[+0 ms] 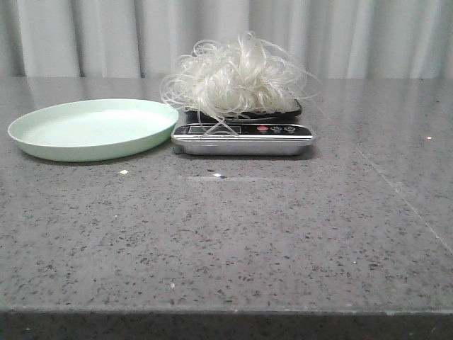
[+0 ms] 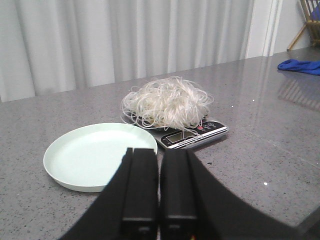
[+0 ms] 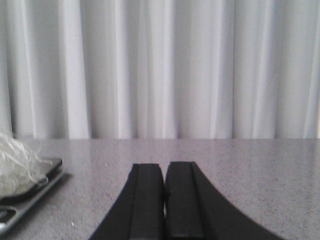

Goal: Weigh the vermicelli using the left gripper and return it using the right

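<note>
The vermicelli point(image 1: 237, 76), a fluffy mound of white curly strands, rests on the scale point(image 1: 243, 133) at the table's middle back. It also shows in the left wrist view point(image 2: 167, 102) on the scale point(image 2: 192, 136), and at the edge of the right wrist view point(image 3: 15, 165). A pale green plate point(image 1: 92, 127) lies empty left of the scale and also shows in the left wrist view point(image 2: 95, 155). My left gripper point(image 2: 159, 155) is shut and empty, well back from the plate and scale. My right gripper point(image 3: 165, 170) is shut and empty, off to the scale's right. Neither gripper shows in the front view.
The grey speckled table point(image 1: 233, 241) runs to a white curtain point(image 1: 233, 35) at the back. A blue cloth point(image 2: 300, 66) lies far off at the table's edge in the left wrist view. Small white crumbs point(image 1: 124, 171) lie in front of the plate.
</note>
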